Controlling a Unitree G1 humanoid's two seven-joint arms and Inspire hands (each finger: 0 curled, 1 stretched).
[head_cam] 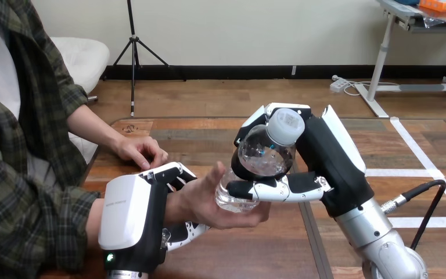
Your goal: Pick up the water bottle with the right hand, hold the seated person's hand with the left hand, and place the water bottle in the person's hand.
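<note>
Two robot hands are seen above the wooden worktop. The water bottle, clear with a white cap, is gripped by the right robot hand, whose fingers and thumb are curled round its body. The bottle is tilted with the cap toward the camera. Its base is set in the palm of the person's nearer hand, which is held open and upturned between the two robot hands. The person's wrist is clasped by the left robot hand: its fingers are curled over the top of the wrist, and a further digit shows beneath it. The person's farther hand is laid palm down on the worktop, apart from the bottle. Faint grey print is carried on the white shell of the left robot hand, but it is too small to be read.
</note>
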